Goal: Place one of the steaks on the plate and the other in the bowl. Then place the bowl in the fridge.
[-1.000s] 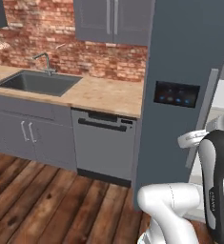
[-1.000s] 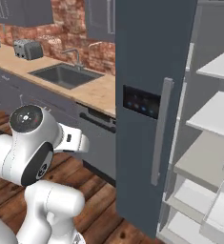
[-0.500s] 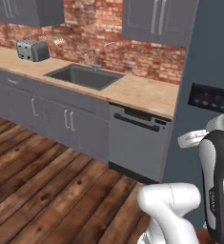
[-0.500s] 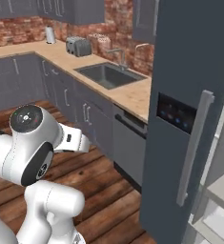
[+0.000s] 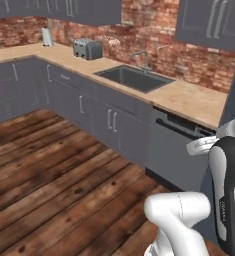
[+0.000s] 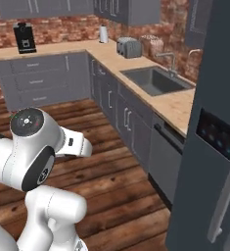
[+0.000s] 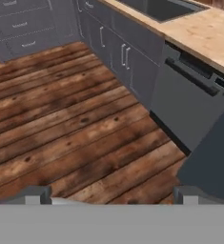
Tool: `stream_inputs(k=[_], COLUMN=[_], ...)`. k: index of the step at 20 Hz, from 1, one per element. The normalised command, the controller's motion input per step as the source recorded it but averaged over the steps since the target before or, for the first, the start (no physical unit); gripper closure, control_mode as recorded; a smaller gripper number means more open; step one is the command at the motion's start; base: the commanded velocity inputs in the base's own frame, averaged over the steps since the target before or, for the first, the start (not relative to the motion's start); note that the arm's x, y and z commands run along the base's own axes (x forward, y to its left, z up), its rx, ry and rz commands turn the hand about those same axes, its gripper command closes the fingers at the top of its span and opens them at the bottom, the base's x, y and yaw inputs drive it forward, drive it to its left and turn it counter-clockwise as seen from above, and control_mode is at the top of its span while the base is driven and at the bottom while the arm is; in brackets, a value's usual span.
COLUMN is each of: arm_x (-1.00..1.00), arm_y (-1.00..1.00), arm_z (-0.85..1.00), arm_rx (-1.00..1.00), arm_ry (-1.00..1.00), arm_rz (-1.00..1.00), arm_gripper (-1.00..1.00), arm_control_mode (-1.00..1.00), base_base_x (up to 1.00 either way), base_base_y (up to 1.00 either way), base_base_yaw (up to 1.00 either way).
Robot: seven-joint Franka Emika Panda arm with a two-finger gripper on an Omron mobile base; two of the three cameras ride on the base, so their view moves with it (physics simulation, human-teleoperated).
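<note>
My gripper [image 7: 113, 196] is open, its two dark fingertips [image 7: 36, 194] set far apart at the bottom of the hand view with nothing between them. It looks down on the wooden floor [image 7: 70, 128] in front of the cabinets. The fridge [image 6: 209, 93], slate blue-grey with a black panel of small blue lights [image 6: 218, 133] and a silver handle [image 6: 224, 206], fills the right side of the right base view. Its dark side [image 7: 213, 162] sits at the lower right of the hand view. The steaks, the plate and the bowl are out of view.
A grey dishwasher [image 5: 176, 150] stands under the wooden counter [image 5: 189, 97] beside the fridge. Along the counter are a sink [image 5: 134, 77], a toaster [image 5: 87, 48] and a paper roll [image 5: 47, 36]. A coffee machine [image 6: 24, 37] is on the far counter. Bare floor [image 5: 44, 170] spreads left.
The whole picture has shifted: the base has swung left, so the fridge slid to the right edge and its open shelves left the view. More counter and floor now show. The gripper stays open.
</note>
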Motion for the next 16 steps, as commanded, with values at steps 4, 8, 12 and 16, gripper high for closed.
stream_inputs(k=[4, 8, 12, 16], arm_x=[0.00, 0.00, 0.00, 0.00], arm_y=[0.00, 0.00, 0.00, 0.00], arm_z=[0.00, 0.00, 0.00, 0.00], arm_rx=[0.00, 0.00, 0.00, 0.00], arm_ry=[0.00, 0.00, 0.00, 0.00], arm_rz=[0.00, 0.00, 0.00, 0.00], arm_gripper=[-1.00, -1.00, -1.00, -1.00], arm_control_mode=[1.00, 1.00, 1.00, 1.00], base_base_x=[0.00, 0.00, 0.00, 0.00], base_base_y=[0.00, 0.00, 0.00, 0.00], base_base_yaw=[0.42, 0.41, 0.37, 0.34])
